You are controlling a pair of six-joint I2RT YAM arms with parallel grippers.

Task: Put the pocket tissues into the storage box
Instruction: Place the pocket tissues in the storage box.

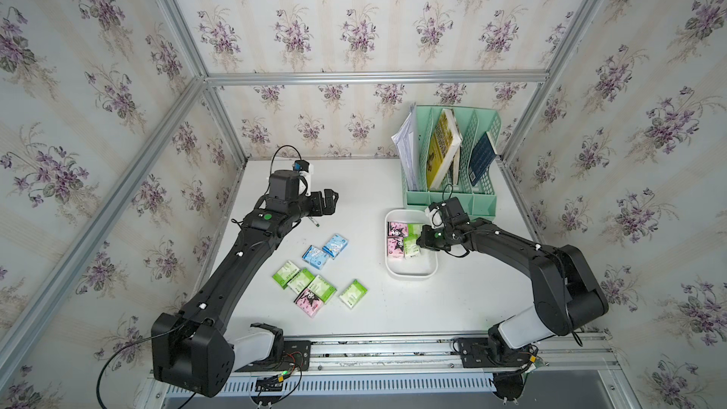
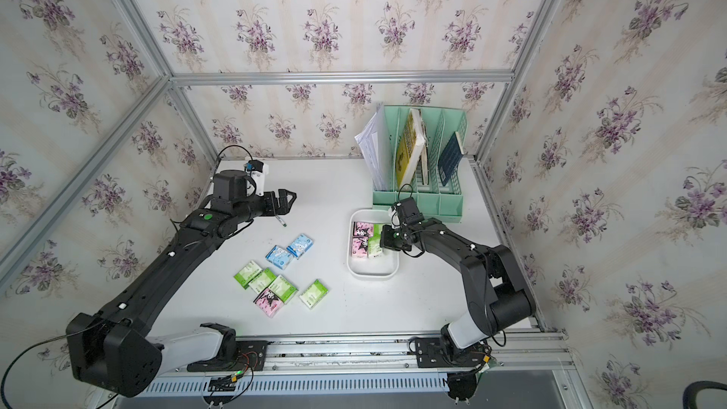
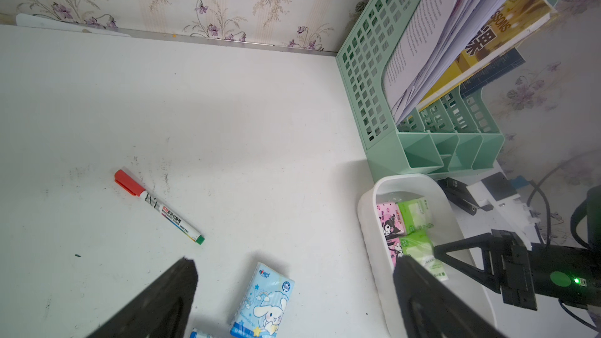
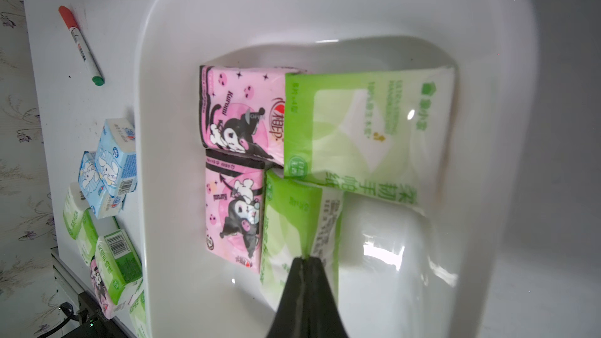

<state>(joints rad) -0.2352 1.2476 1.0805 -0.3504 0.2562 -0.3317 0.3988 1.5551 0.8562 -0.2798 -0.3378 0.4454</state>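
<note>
Packets [image 1: 310, 281] lie loose nearest you on the table [image 1: 393, 316], seven in all, apart from the box [image 1: 409, 275]. Inside the box, your right gripper [image 4: 305, 259] has its fingers pressed together on the wrapper seam of a green packet [image 4: 289, 222]. That packet sits tilted beside two pink packets [image 4: 240, 115] and another green one. Lower it flat onto the bare floor before parting the fingers, or it will likely tip onto its neighbours. The right arm reaches low over the box, wrist angled down. Farther back, your left gripper [image 1: 330, 201] hovers near the marker [image 3: 158, 206], fingers wide apart and empty. The file rack [image 1: 448, 198] stands just behind the box.
</note>
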